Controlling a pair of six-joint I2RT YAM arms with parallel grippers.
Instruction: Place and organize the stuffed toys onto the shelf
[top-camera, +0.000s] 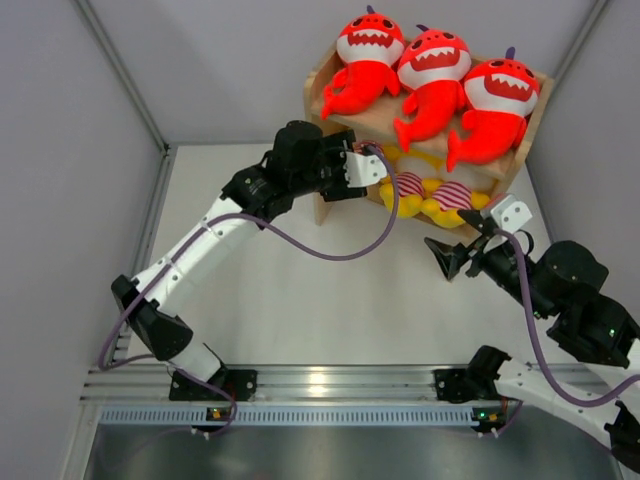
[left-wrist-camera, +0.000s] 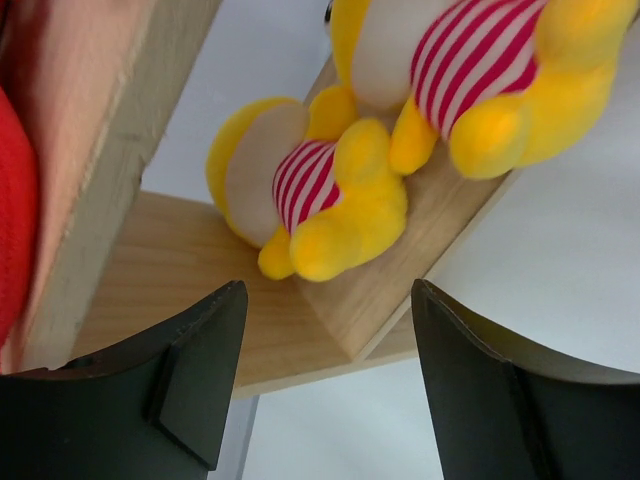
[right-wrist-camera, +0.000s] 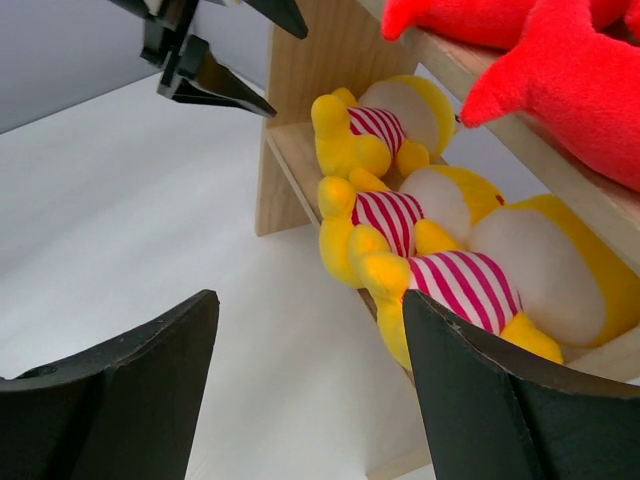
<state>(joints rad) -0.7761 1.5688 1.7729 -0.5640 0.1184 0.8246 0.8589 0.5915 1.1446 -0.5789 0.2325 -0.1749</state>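
The wooden shelf (top-camera: 326, 206) stands at the back right. Three red sharks (top-camera: 432, 76) lie side by side on its top tier. Three yellow toys in striped shirts (top-camera: 452, 195) lie in a row on the lower tier, and the right wrist view shows them close up (right-wrist-camera: 398, 216). My left gripper (top-camera: 366, 168) is open and empty at the shelf's left end, just short of the nearest yellow toy (left-wrist-camera: 320, 190). My right gripper (top-camera: 446, 256) is open and empty, just in front of the shelf's lower tier (right-wrist-camera: 300, 150).
Grey walls close in the white table (top-camera: 300, 300) on the left and at the back. A purple cable (top-camera: 330, 255) hangs from the left arm over the table's middle. The left gripper's fingers (right-wrist-camera: 212, 82) show beside the shelf's side panel.
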